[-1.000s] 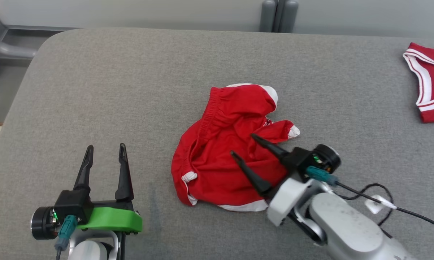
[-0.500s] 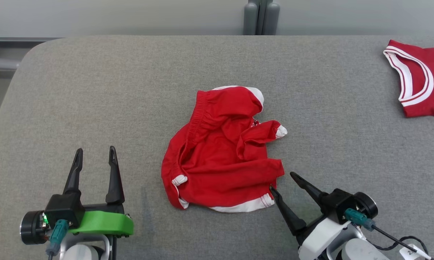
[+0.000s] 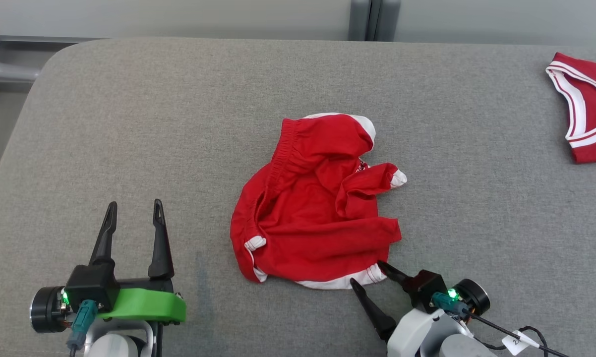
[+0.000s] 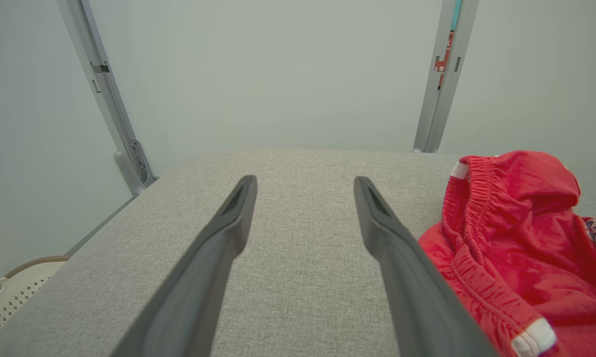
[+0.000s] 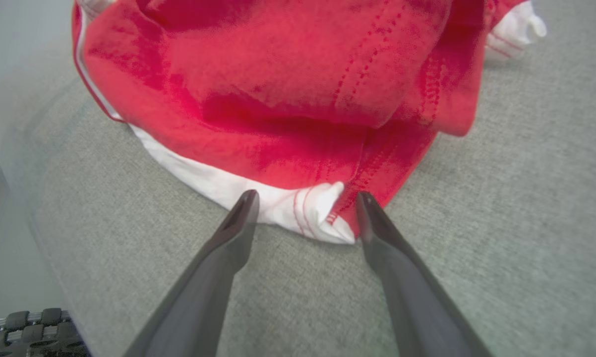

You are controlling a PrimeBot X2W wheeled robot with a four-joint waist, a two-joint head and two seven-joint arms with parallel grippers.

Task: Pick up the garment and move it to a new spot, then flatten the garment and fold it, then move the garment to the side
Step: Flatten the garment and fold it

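Right gripper (image 3: 367,273): jaws spread, having retreated off red shorts (image 3: 313,208), is bracketing white hem corner (image 5: 318,210); pickup pending.

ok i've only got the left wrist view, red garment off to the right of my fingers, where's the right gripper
observer: the right gripper is at the near edge of the red garment, jaws open, fingers pointing at its white-trimmed hem.
operator: is it gripping anything
observer: no. in the right wrist view the white hem corner lies between the open fingertips, not clamped.
operator: anything else on the table
observer: a second red garment with white trim lies at the far right of the table, well apart from the first.
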